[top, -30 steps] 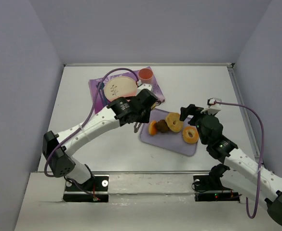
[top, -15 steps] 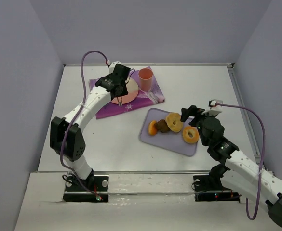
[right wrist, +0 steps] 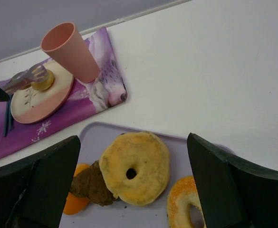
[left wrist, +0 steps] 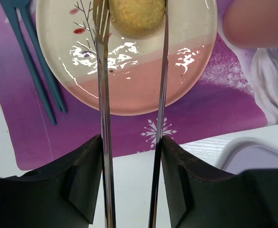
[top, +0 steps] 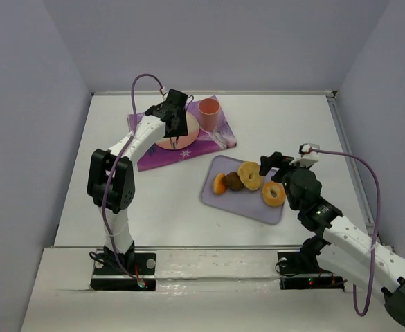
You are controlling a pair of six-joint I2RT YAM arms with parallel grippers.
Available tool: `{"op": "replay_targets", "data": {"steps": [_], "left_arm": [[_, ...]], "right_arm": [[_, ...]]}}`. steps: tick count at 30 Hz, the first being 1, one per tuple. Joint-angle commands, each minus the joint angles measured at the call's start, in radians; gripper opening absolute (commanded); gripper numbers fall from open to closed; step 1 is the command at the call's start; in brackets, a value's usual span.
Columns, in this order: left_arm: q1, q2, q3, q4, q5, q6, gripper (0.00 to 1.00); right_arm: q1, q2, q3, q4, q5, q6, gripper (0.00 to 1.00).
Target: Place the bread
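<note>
The small round golden-tan bun [left wrist: 136, 16] has a dry, matt, finely grained crust. It lies on a round cream-and-pink plate [left wrist: 129, 90], glazed and glossy with bright glints. The purple placemat [left wrist: 200, 114] under the plate looks smooth with a faint sheen. The teal fork [left wrist: 34, 61] at its left looks like matt plastic. The left gripper [left wrist: 133, 9] has fingers [left wrist: 103, 118] of thin, shiny bare metal above matt black plastic mounts. The salmon-pink cup [right wrist: 70, 50] is smooth and matt. The crumpled white cloth [left wrist: 272, 80] to the right is soft and patterned. On the smooth lavender tray [right wrist: 96, 137], the large tan ring pastry [right wrist: 148, 156] is porous and dull. The dark brown ball [right wrist: 93, 183] is rough and crumbly, and the orange-glazed doughnut [right wrist: 186, 209] is grainy.
</note>
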Motion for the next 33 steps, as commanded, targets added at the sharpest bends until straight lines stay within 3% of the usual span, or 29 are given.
{"op": "replay_targets", "data": {"steps": [1,6,21,26,33], "left_arm": [[0.003,-0.062,0.02,0.028,0.019,0.035,0.59],[0.003,-0.087,0.013,0.031,0.046,0.045,0.63],[0.008,-0.263,-0.048,0.031,0.031,0.038,0.59],[0.006,-0.366,-0.181,0.089,0.074,-0.014,0.57],[-0.102,-0.697,-0.468,0.159,0.066,-0.143,0.57]], "right_arm": [[-0.006,0.004,0.005,0.048,0.025,-0.005,1.0],[-0.006,0.004,0.005,0.048,0.022,-0.003,1.0],[-0.006,0.019,0.007,0.053,0.015,-0.006,1.0],[-0.006,0.004,0.004,0.053,0.015,-0.005,1.0],[-0.006,0.004,0.001,0.051,0.015,-0.003,1.0]]}}
